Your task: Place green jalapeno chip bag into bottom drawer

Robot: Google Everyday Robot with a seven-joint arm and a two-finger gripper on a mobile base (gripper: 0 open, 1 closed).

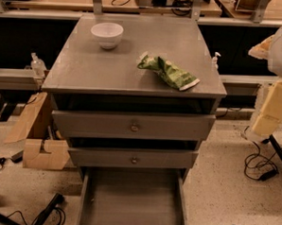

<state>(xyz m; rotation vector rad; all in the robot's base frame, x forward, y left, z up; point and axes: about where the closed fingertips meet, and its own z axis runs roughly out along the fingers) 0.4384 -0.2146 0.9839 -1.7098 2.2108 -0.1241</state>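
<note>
Edges: wrinkly green foil jalapeno chip bag (167,72) lies diagonally on the grey metal table (110,70), right-front area, white end near the front edge. Round white bowl (107,34) sits rear-left, well apart from the bag. Wide shallow grey metal bottom drawer (131,199) is pulled out below the table's front, with its flat floor exposed from above between low side walls.

Counts: one bag, one bowl and three drawers. Upper knobbed grey drawer (134,127) and middle knobbed grey drawer (134,159) stand above the bottom one.

My end effector (270,111) is at the frame's right edge, beyond the table's right side. The bag is to its left, well apart. The end effector is open and holding nothing.
</note>
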